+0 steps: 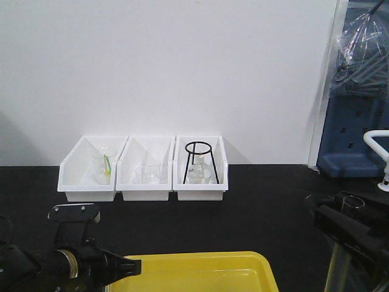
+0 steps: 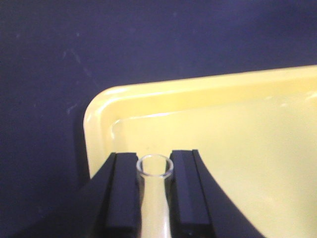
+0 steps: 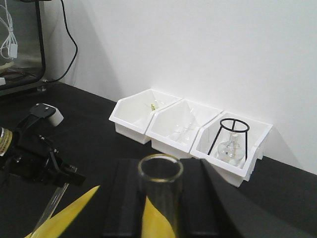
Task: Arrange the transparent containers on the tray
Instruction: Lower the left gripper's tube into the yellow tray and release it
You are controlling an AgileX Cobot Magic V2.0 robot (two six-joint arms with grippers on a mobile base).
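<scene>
1. Left claw [image 2: 155, 153]: two black, matte, flat-faced pads, clenched on a test tube [image 2: 154, 208]. The tube is clear glass, a slim round cylinder with a smooth open rim.
2. Left tube, axis: its long axis runs across the fingers, tilted from upright. The open mouth points up, on the camera's side of the pads, and the body runs down between the pads away from the camera.
3. Yellow tray [image 2: 99, 115]: glossy plastic with a rounded corner and a raised rim. It lies just ahead of and beneath the left claw. The tube's mouth shows against the tray floor inside that corner. Whether glass touches plastic cannot be told.
4. Right claw [image 3: 161, 166]: black pads of the same pattern, closed on a second test tube [image 3: 159, 201] of clear glass with a round mouth.
5. Right tube, axis: it stands near upright across the fingers, open end up above them. A yellow patch shows below it.
6. Tabletop [image 1: 261, 201]: black, matte and flat, spreading ahead of both claws.
7. White bins [image 1: 146, 176]: three in number, of smooth plastic with sloped fronts, set side by side and touching. They stand well ahead of the claws against a white wall [image 1: 182, 61].
8. Bin contents: a clear beaker [image 1: 104, 163] holding a yellow-green item, a second clear beaker [image 1: 147, 173], and a black wire tripod [image 1: 199, 159] standing over a clear flask [image 1: 196, 175].
</scene>
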